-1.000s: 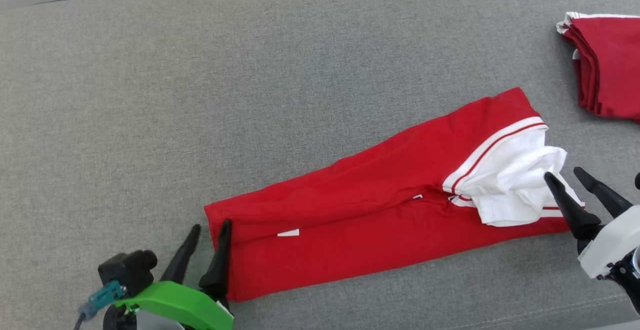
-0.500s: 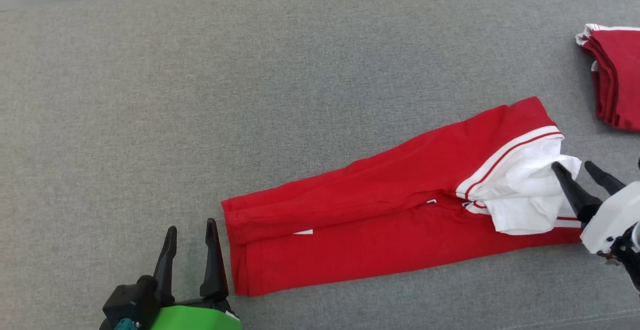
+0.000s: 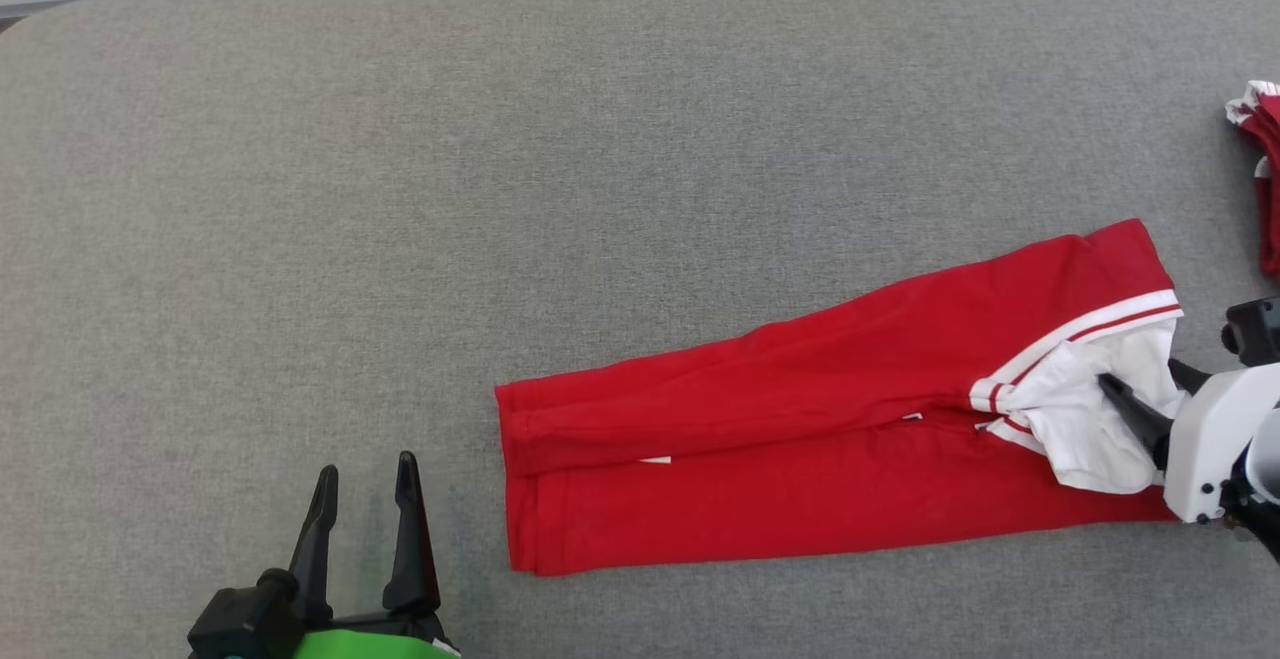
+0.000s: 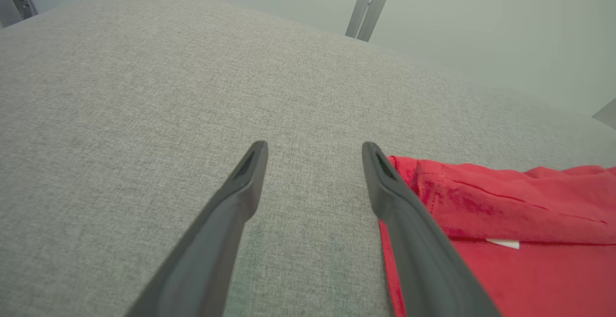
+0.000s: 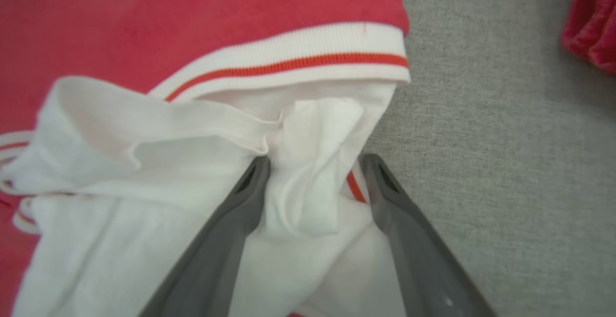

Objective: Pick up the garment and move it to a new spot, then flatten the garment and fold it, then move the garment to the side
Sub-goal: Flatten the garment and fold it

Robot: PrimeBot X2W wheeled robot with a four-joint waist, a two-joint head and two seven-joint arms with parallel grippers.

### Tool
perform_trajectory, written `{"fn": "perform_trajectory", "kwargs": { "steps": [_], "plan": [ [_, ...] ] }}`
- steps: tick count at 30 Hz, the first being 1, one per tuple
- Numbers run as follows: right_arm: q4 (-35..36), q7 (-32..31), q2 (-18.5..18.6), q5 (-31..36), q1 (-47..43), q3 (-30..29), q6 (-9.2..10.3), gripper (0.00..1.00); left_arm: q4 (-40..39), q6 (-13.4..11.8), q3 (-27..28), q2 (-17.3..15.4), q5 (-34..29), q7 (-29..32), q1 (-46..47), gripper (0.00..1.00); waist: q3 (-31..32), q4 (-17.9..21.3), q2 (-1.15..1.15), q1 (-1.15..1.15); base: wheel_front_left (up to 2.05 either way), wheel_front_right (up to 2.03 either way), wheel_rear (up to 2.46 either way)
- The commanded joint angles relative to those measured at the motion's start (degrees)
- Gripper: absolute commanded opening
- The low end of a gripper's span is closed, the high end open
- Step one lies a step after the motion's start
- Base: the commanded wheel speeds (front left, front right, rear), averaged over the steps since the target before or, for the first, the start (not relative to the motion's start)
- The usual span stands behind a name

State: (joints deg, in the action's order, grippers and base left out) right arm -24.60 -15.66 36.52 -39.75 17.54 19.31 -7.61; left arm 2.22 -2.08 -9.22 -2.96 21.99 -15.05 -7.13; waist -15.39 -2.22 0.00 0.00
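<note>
Red garment point(image 3: 800, 459) — folded lengthwise on grey table point(image 3: 400, 189)

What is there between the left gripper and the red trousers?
Only bare grey fabric surface, in the head view: the left gripper stands clear of the red trousers.

The trousers point(image 3: 800, 439) beside the left gripper point(image 4: 314, 146) are soft red knit cloth, matt. At the right gripper point(image 5: 315, 159) their waistband point(image 5: 298, 59) is ribbed, and the white lining point(image 5: 192, 163) is thin and creased. Beneath both, the table cover point(image 4: 120, 115) is coarse grey weave. The fingers point(image 4: 226, 221) look like smooth, dull dark plastic.
</note>
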Motion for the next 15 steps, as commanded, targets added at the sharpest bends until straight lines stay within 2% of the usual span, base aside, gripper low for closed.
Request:
{"fn": "perform_trajectory", "kwargs": {
  "steps": [1, 7, 15],
  "plan": [
    [-1.7, 0.0, 0.7, 0.0, 0.1, 0.6, 0.22, 1.00, 0.0, -0.1, 0.1, 0.0, 0.7, -0.1, -0.7, 1.00, 0.1, -1.0, 0.00, 0.00, 0.00, 0.00, 0.00],
    [-4.6, -0.9, 3.3, -1.6, 1.3, 3.0, 0.25, 1.00, 0.3, -0.8, -0.9, 0.0, 1.8, -0.1, -0.9, 1.00, 0.1, -2.7, 0.00, 0.00, 0.00, 0.00, 0.00],
    [-1.9, -4.7, 0.2, -10.0, 0.1, 10.3, -0.25, 1.00, -0.1, -1.3, -0.9, 0.0, 2.3, -0.1, -1.0, 1.00, 0.0, -3.5, 0.00, 0.00, 0.00, 0.00, 0.00]
  ]
}}
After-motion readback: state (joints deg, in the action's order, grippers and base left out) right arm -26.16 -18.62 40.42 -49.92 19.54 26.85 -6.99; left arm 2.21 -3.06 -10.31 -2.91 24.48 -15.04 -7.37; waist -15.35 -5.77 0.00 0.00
